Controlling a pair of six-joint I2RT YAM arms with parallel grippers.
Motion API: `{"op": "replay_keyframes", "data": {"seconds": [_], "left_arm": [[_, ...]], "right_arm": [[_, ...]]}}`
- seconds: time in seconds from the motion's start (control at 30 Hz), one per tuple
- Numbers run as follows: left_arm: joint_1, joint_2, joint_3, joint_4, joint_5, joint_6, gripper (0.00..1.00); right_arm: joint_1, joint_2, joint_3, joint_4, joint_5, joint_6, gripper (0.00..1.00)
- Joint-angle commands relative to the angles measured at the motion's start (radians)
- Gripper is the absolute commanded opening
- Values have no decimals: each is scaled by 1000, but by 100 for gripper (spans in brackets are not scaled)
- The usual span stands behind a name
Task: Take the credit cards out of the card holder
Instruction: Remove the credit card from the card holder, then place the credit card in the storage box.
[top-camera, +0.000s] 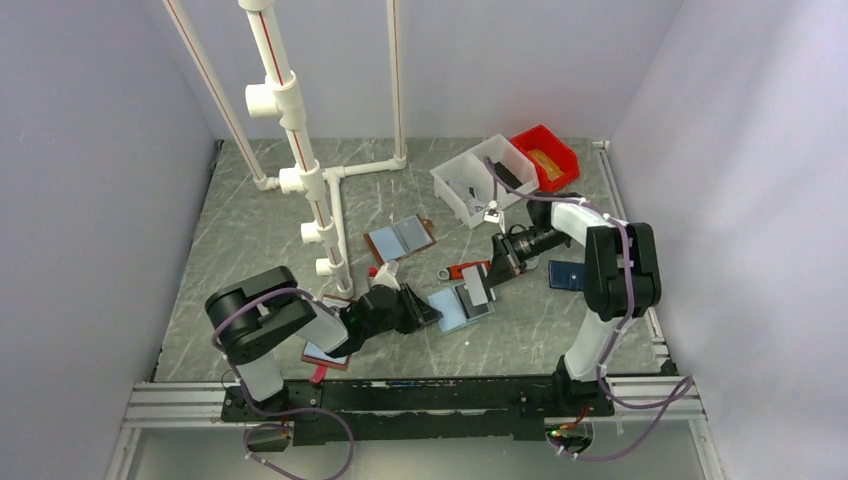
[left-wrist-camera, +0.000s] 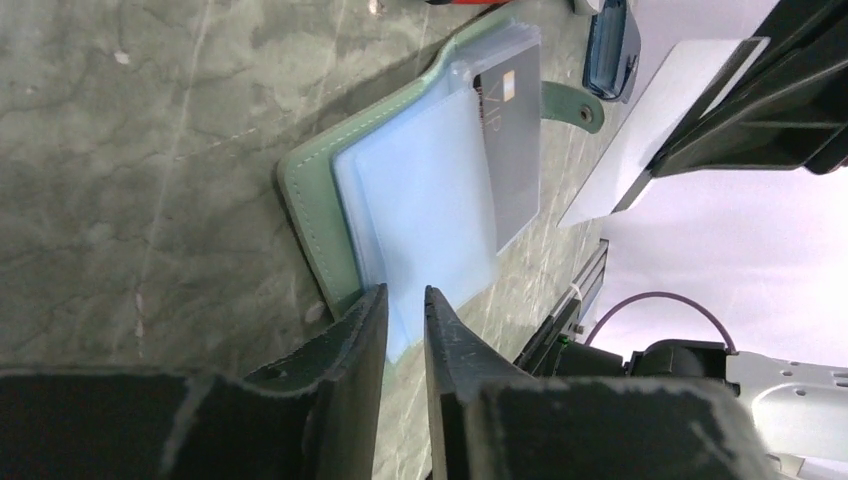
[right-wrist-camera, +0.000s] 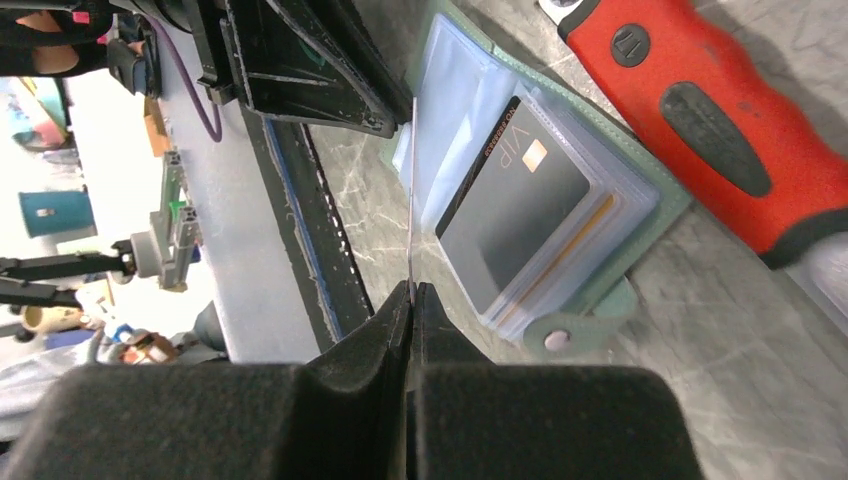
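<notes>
Top external view, nearest the bases: a maroon-edged folder (top-camera: 325, 357) lies partly under the left arm (top-camera: 270, 325).

Left wrist view: the left jaws sit low over the grey surface (left-wrist-camera: 150, 150) with a narrow gap between them. The corner of a clear blue sleeve lies in that gap. Just past them the card holder (left-wrist-camera: 310, 200) lies open and flat at mid-surface, mint-green edge showing. A dark card (left-wrist-camera: 515, 140) marked VIP sits in its farther sleeve.

Beyond the holder, the right jaws are pressed tight on a pale card (left-wrist-camera: 655, 125), held tilted and outside the sleeves. Right wrist view shows that card edge-on.

A red-handled tool (right-wrist-camera: 700, 110) lies just beside the holder. Farther out is a brown-edged folder (top-camera: 400, 237). At the far edge stand white bins (top-camera: 485, 180) and a red bin (top-camera: 547, 155).
</notes>
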Motion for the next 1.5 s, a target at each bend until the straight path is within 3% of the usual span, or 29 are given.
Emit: {"op": "replay_keyframes", "data": {"seconds": [0.0,0.2,0.4,0.53,0.67,0.93,1.07,1.2,1.3,1.47], "left_arm": [[3,-108,51,-215,11,112,29],[-22,-243,95,-447,-20,207,41],[-68,-368,110,-600,-73,301,46],[-93,-424,124,-683,-97,350,48],[-102,-469,121,-695,-79,384,48],[-107,-509,113,-734,-77,411,50],[-109,-520,94,-717,-80,406,50],[-108,-541,94,-744,-87,416,51],[-108,-562,94,-770,-93,431,51],[-108,-624,62,-775,-109,443,53]], "right_arm": [[-56,-83,50,-104,-74,-170,0],[-97,-177,92,-174,-72,-316,0],[-97,-364,131,-37,97,-345,0],[-97,-531,84,21,101,-606,0],[-92,-676,-33,199,124,-820,0],[-23,-578,36,368,360,-1129,0],[145,-498,103,509,605,-843,0],[239,-241,401,424,885,-424,0],[237,-38,641,228,940,-230,0],[231,115,756,216,978,-31,0]]}}
